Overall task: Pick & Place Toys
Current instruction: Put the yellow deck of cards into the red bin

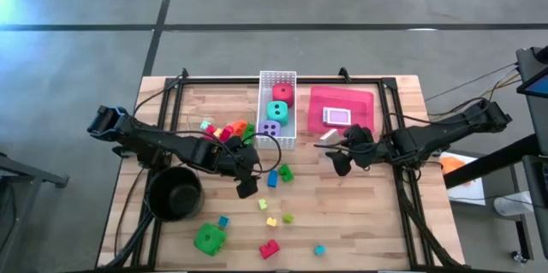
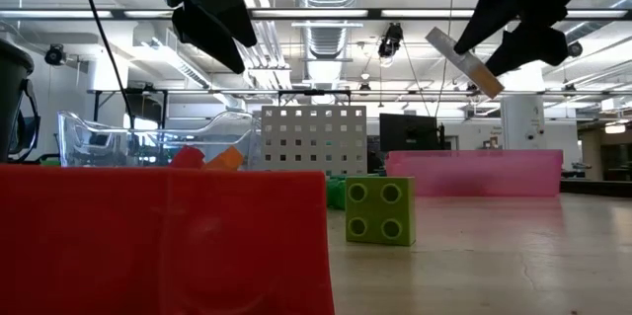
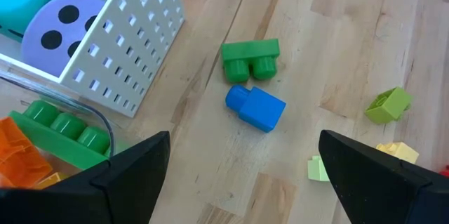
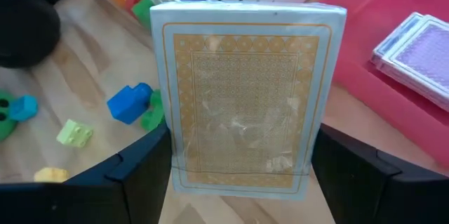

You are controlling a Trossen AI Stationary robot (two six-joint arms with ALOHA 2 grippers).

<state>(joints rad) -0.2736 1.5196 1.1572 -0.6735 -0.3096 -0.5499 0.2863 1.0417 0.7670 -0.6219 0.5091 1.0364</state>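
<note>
We see, in the high view, the right gripper [image 1: 336,146] just right of centre, raised above the table [image 1: 360,222] beside the lower left corner of the red tray [image 1: 360,102]. Its jaws are closed on an orange-backed card pack [image 4: 242,97], which fills the middle of the right wrist view between the two dark fingers [image 4: 372,175]; in the low view the pack [image 2: 464,61] hangs tilted at the upper right of the frame. A second card pack, purple-backed [image 1: 337,116], lies in the tray.

The left gripper [image 1: 248,175] sits left of centre in the high view, its jaws spread wide and holding nothing (the left wrist view shows bare wood between them). Ahead of it lie a blue brick [image 3: 256,107] and a green brick [image 3: 250,59], just beside one another, with a lime brick [image 3: 387,104] and a yellow brick [image 3: 397,152] toward the right edge of that view.

The white perforated basket [image 1: 264,102], at upper centre of the high view, holds a red die [image 1: 282,94], a teal die [image 1: 278,112] and a purple die [image 1: 271,127]. A green die [image 1: 209,238] rests at lower left, near the round black pot [image 1: 174,192]. A clear tub [image 1: 224,130] of mixed bricks stands left of the basket
</note>
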